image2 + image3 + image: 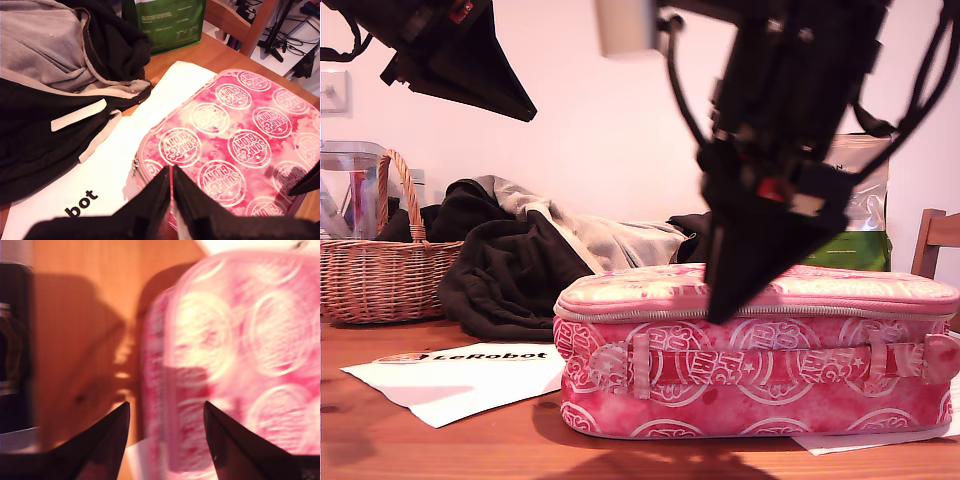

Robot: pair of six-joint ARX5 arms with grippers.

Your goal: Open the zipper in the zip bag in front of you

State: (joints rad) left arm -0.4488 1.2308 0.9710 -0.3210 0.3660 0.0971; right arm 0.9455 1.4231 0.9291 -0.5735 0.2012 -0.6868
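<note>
Since the zip bag (760, 390) is soft fabric, we expect it to be light, to dent under a push and to slide on the table (470, 450) if the pull gets dragged with nothing holding it down. It lies flat on the wood in the exterior view's centre-right, top panel up, strap handle (760, 365) facing that camera, and looks fully shut.

The zipper (620, 313) runs just under the top panel. The first wrist view shows the small metal pull (135, 167) at a rounded corner. That's the spot to pinch; it's thin and likely slippery. Bracing the top panel or the strap should keep the bag put.

Our first gripper (171, 172) is clenched with nothing visibly between its fingers, held above that corner. Our second gripper (166, 403) is released, jaws spread over the bag's edge; that view is blurred. We read it as the low arm at the zip line (720, 310).

Room is tight: white LeRobot sheet (460, 375) beside the bag, dark jacket pile (515, 275) just behind, wicker basket (380, 275) at the exterior view's left, green pouch (167, 22) and wooden chair (940, 240) behind
</note>
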